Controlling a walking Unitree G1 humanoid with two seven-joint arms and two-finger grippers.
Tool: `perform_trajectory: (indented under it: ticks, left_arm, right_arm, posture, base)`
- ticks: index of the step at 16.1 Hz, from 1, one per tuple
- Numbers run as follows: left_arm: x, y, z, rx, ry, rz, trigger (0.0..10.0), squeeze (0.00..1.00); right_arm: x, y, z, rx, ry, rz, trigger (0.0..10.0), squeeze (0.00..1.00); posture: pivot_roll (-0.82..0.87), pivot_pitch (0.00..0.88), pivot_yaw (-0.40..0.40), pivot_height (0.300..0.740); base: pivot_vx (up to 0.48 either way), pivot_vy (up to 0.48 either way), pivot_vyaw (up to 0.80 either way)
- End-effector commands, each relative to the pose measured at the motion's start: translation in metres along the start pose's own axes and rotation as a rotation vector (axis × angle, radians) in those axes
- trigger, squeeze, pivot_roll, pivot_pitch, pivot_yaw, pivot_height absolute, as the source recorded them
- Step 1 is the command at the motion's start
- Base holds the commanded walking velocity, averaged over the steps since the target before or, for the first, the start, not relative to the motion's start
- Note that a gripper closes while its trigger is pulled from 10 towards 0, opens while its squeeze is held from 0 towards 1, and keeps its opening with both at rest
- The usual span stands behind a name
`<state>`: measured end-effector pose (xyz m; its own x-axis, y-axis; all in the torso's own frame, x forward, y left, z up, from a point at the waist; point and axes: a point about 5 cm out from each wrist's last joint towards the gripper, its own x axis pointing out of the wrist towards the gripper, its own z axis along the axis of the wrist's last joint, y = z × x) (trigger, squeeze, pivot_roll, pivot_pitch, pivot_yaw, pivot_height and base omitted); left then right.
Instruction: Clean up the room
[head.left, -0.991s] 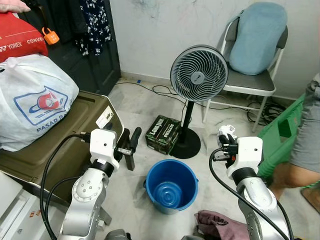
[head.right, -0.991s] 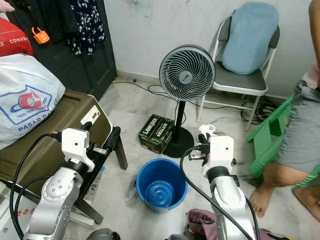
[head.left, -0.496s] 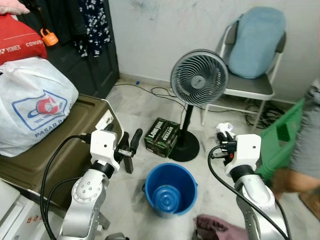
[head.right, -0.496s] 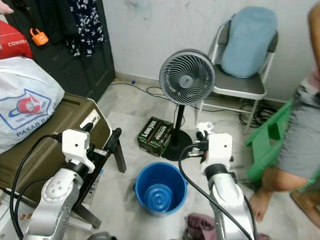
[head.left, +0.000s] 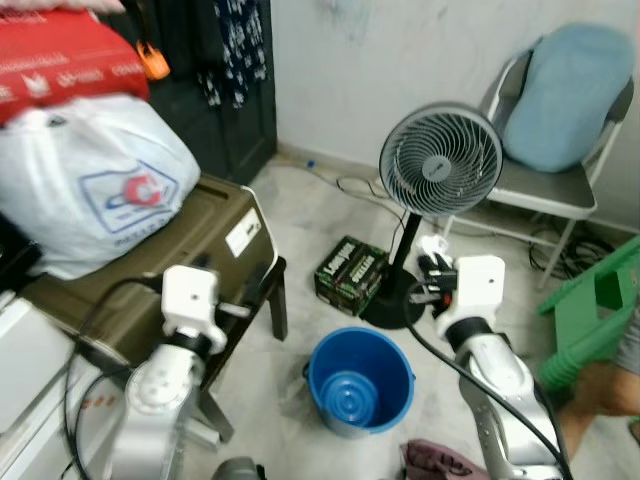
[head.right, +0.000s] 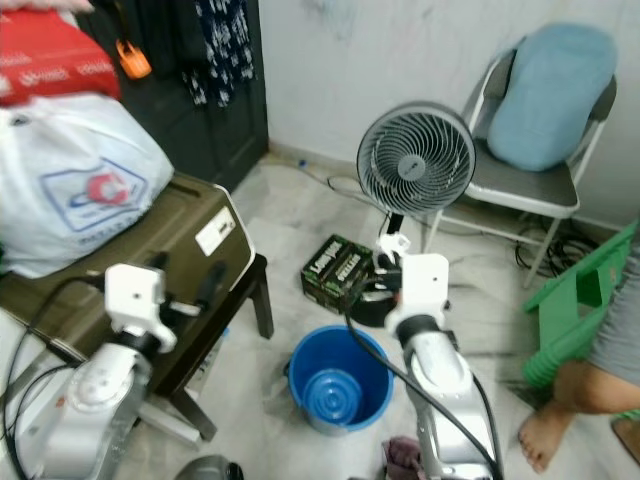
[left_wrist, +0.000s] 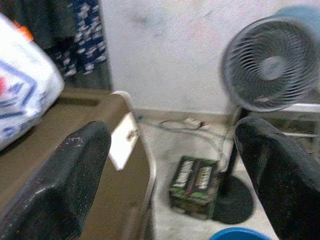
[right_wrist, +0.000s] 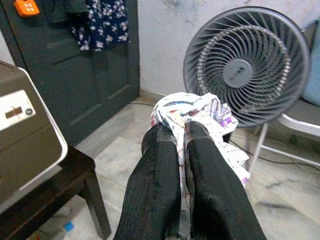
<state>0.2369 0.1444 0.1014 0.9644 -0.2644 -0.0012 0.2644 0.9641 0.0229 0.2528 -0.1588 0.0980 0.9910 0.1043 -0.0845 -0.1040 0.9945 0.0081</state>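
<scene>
The right gripper (right_wrist: 181, 135) clenches a crumpled white printed wrapper (right_wrist: 192, 112) above the floor beside the round blue plastic bucket (head.left: 361, 380); centre it over the rim before releasing

The left gripper (left_wrist: 170, 150) is spread, empty

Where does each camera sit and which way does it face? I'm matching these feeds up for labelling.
Left eye and right eye views: on the head, looking forward and down at the blue bucket, fan and chair; both silver arms show.
Left wrist view: along the left gripper, jaws open, toward the fan.
Right wrist view: along the right gripper, jaws shut on crumpled paper, toward the fan.
All views share the fan.
</scene>
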Motion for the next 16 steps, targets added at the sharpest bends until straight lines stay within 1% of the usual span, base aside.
perform_trajectory:
  ticks: [1,4,6,8,11,14,16]
  left_arm:
    - [0.0,0.0,0.003,0.02,-0.002,0.002,10.0,0.0]
    - [-0.001,0.003,0.006,0.032,-0.003,0.001,10.0,0.0]
    - [-0.009,0.01,0.006,0.06,0.011,0.012,10.0,0.0]
    - [-0.012,0.009,0.005,0.049,0.016,0.008,10.0,0.0]
    - [-0.009,0.002,0.008,0.025,-0.001,-0.025,10.0,0.0]
    - [-0.006,0.002,0.009,0.024,-0.001,-0.039,10.0,0.0]
    - [-0.005,0.004,0.01,0.027,-0.003,-0.036,10.0,0.0]
  right_arm:
    - [0.003,0.0,0.002,0.003,-0.002,-0.006,10.0,0.0]
    - [0.01,0.002,-0.003,-0.006,0.031,-0.026,10.0,0.0]
    - [0.013,-0.002,-0.011,0.011,0.079,-0.061,10.0,0.0]
    - [0.012,-0.001,-0.011,0.017,0.078,-0.056,10.0,0.0]
    - [0.011,-0.001,-0.012,0.024,0.08,-0.06,10.0,0.0]
    - [0.01,-0.002,-0.012,0.029,0.077,-0.067,10.0,0.0]
    - [0.01,-0.001,-0.011,0.035,0.066,-0.061,10.0,0.0]
  posture:
    - [-0.03,0.0,-0.033,0.74]
    - [0.0,0.0,-0.043,0.74]
    - [0.02,0.0,-0.05,0.74]
    - [0.02,0.0,-0.053,0.74]
    - [0.0,0.0,-0.044,0.74]
    - [0.0,0.0,-0.037,0.74]
    - [0.0,0.0,-0.034,0.74]
  base:
    - [0.0,0.0,0.0]
    - [0.0,0.0,0.0]
    - [0.0,0.0,0.0]
    - [0.0,0.0,0.0]
    - [0.0,0.0,0.0]
    - [0.28,0.0,0.0]
    - [0.0,0.0,0.0]
